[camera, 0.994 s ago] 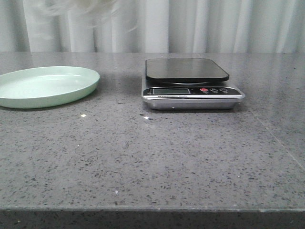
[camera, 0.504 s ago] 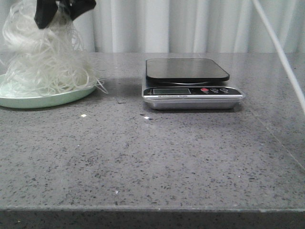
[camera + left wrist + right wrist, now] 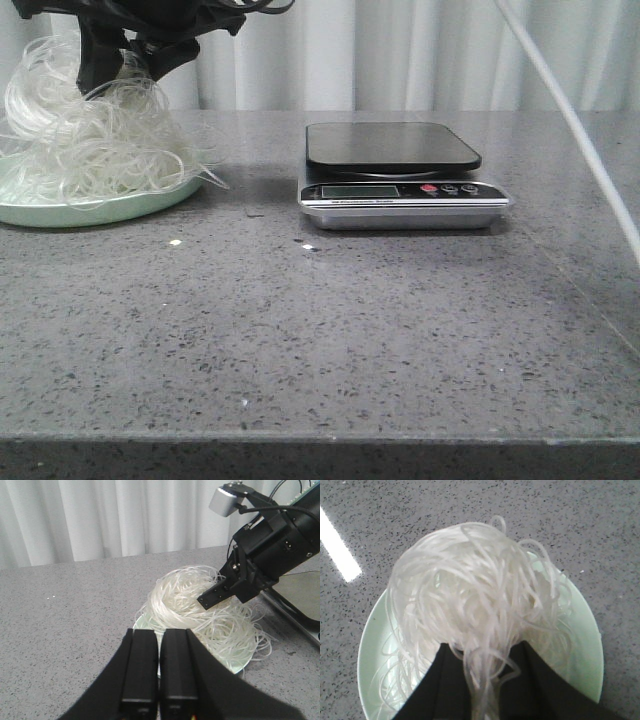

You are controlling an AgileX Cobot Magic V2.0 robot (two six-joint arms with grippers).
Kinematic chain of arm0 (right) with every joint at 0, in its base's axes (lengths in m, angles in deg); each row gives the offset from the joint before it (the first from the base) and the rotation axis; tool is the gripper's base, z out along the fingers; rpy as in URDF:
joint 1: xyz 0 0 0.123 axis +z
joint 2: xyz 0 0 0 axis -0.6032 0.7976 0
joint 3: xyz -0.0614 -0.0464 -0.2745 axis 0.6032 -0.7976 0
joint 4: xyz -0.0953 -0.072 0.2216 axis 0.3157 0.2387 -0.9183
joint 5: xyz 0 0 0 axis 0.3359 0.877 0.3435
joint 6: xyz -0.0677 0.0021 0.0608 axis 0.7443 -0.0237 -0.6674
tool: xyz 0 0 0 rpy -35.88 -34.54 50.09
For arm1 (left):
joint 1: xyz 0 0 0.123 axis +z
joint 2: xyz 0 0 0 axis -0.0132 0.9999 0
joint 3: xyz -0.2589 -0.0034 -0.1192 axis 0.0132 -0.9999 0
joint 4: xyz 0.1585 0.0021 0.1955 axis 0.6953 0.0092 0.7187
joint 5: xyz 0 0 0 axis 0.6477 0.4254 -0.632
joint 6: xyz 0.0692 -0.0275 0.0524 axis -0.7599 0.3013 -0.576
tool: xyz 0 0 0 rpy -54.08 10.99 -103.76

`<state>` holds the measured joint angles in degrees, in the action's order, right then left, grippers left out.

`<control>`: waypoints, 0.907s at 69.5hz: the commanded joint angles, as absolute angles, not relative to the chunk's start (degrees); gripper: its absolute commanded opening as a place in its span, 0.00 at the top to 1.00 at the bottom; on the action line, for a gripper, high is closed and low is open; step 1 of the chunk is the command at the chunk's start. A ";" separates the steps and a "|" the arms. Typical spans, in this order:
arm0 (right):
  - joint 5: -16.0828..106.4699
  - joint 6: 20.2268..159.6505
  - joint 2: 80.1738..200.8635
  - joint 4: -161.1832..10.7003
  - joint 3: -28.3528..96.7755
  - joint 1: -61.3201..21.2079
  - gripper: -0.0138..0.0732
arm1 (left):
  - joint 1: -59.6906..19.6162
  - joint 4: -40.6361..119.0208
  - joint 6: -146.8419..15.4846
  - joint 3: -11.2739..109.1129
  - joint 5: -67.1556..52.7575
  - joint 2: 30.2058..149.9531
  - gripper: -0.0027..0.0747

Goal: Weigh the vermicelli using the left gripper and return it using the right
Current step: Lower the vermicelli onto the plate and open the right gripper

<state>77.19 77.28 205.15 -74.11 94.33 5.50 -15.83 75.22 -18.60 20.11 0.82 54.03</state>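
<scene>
Loose tangle of thin translucent whitish vermicelli (image 3: 95,140) heaped on the pale green shallow round plate (image 3: 120,208), far left of the grey speckled stone worktop (image 3: 330,330). Black-topped silver digital kitchen scale (image 3: 400,175) stands well to the right of the plate, platform bare. Black right gripper (image 3: 485,685) reaches across over the plate; right wrist view shows its jaws closed around a hank of strands running up between them, bulk of the tangle already resting in the plate. Black left gripper (image 3: 159,670) hangs back near the plate, jaws together with nothing between them. Judgement: this looks like the return step, the noodles being set down on the plate. To do it well, part the jaws fully and pause before lifting, since springy strands tend to snag on the fingers. Lift straight up and slowly; if loops trail with the gripper, a small shake or a second opening should free them. Watch the stray loops hanging over the plate's scale-side rim in the front view; a sideways pull could drag the whole mass off onto the worktop. Keep the left arm clear of the lift path.
</scene>
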 commanded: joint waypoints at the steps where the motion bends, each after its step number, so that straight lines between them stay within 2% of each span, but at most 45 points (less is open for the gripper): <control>1: 74.24 77.91 201.22 -74.87 96.49 5.31 0.61 | -15.70 74.88 -18.39 21.66 -3.49 54.25 0.79; 5: 74.29 77.91 201.14 -74.87 96.49 5.31 0.55 | -15.70 74.88 -18.39 21.66 -3.49 54.25 0.79; 6: 74.41 77.91 201.09 -74.87 96.49 5.31 0.49 | -15.70 74.88 -18.39 21.66 -3.49 54.25 0.79; 9: 74.53 77.91 201.02 -74.87 96.49 5.31 0.44 | -15.70 74.88 -18.39 21.66 -3.49 54.25 0.79; 10: 74.59 77.91 200.94 -74.87 96.49 5.31 0.39 | -15.70 74.88 -18.39 21.66 -3.49 54.25 0.79; 13: 74.59 77.91 200.84 -74.87 96.55 5.31 0.35 | -15.70 74.88 -18.39 21.66 -3.49 54.25 0.79; 16: 75.20 77.91 200.87 -74.87 96.99 5.31 0.24 | -15.70 74.88 -18.39 21.66 -3.49 54.25 0.79; 22: 75.80 77.91 200.82 -74.87 97.25 5.31 0.18 | -15.70 74.88 -18.39 21.66 -3.49 54.25 0.79; 43: 77.89 77.91 197.65 -74.87 98.10 4.63 0.17 | -15.70 74.88 -18.39 21.66 -3.49 54.25 0.79; 55: 81.30 77.91 194.05 -74.87 99.55 1.60 0.18 | -15.70 74.88 -18.39 21.66 -3.49 54.25 0.79; 60: 83.71 77.91 192.42 -74.87 99.55 -0.84 0.25 | -15.70 74.88 -18.39 21.66 -3.49 54.25 0.79; 63: 85.03 77.91 191.60 -74.87 99.55 -2.27 0.33 | -15.70 74.88 -18.39 21.66 -3.49 54.25 0.79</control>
<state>84.66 77.28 197.48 -74.23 97.52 0.92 -15.83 75.22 -18.60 20.11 0.82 54.03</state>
